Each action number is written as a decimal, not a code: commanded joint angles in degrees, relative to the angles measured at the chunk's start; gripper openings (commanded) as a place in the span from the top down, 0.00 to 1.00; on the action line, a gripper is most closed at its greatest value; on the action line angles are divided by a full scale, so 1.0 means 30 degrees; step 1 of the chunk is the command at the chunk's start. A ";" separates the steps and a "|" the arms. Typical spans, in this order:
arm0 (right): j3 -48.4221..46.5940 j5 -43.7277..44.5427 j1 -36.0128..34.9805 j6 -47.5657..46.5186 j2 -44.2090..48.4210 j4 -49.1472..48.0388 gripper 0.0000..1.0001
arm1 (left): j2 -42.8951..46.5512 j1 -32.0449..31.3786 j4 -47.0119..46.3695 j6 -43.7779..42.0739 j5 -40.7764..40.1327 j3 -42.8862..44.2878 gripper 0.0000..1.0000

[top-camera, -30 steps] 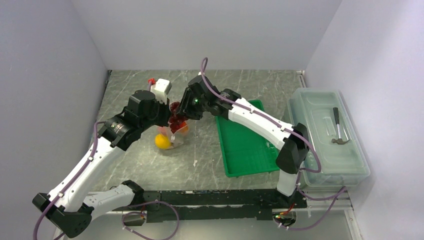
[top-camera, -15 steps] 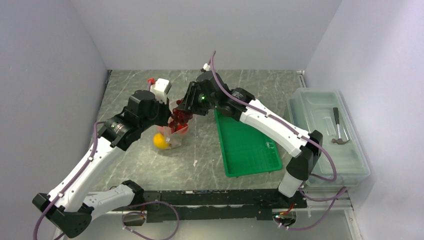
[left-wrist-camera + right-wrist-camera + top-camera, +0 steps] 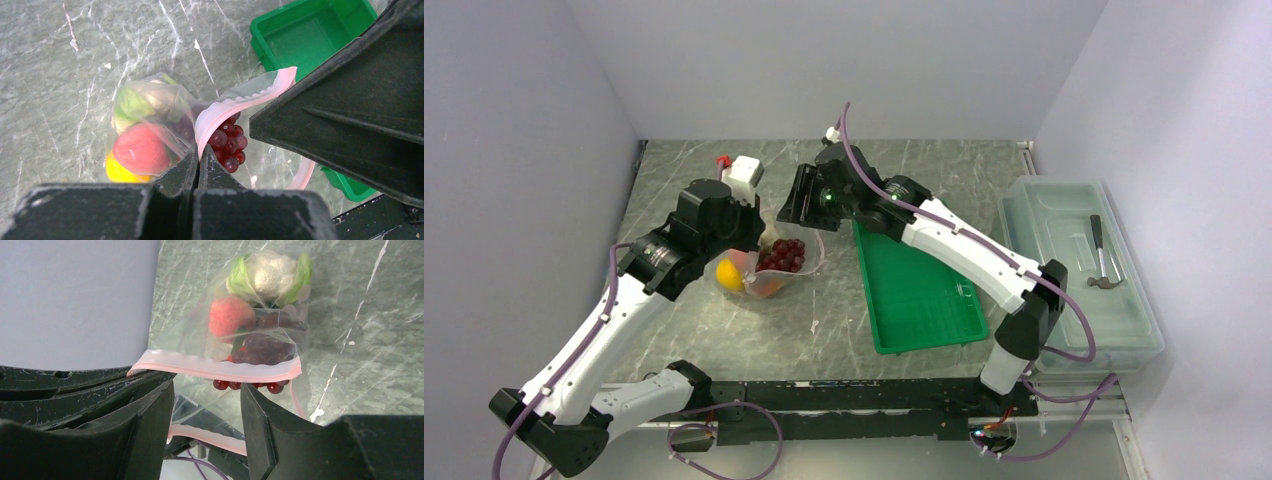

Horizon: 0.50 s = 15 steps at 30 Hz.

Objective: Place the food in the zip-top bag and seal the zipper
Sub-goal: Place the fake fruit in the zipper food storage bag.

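Note:
The clear zip-top bag [image 3: 776, 268] hangs from my left gripper [image 3: 757, 243], which is shut on its pink zipper [image 3: 235, 102] at one end of the mouth [image 3: 198, 152]. The mouth is open. Inside the bag are the cauliflower [image 3: 270, 272], the red-orange fruit [image 3: 231, 315], the lemon [image 3: 120, 172] and the grape bunch [image 3: 229, 145], which lies just under the mouth. My right gripper [image 3: 796, 203] is open and empty, just above and behind the mouth. The zipper [image 3: 220, 371] runs across in front of its fingertips [image 3: 206, 390].
A green tray [image 3: 919, 290] lies right of the bag. A large clear lidded box [image 3: 1079, 270] with a grey hammer [image 3: 1102, 255] on it stands at the far right. Walls close in the left, back and right sides.
My right gripper held the grape bunch over the bag's mouth. It has let go and drawn back, and the grapes now lie in the bag. The bag shifted slightly left.

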<state>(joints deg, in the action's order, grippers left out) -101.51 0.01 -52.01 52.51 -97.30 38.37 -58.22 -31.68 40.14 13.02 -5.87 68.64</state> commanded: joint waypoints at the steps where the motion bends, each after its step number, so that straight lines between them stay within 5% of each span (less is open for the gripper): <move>1: -0.0329 0.0502 -0.0008 -0.1317 0.1170 0.0041 0.45 | 0.0366 0.0081 -0.0785 -0.0046 0.0156 0.0172 1.00; 15: 0.3342 0.1353 0.0013 -0.6096 0.5682 -0.0513 0.44 | 0.0274 0.0072 -0.0693 -0.0296 0.0543 0.0257 1.00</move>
<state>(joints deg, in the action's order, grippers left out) -93.95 2.57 -52.01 40.07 -83.70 39.18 -58.22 -31.68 40.16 12.97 -5.72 68.64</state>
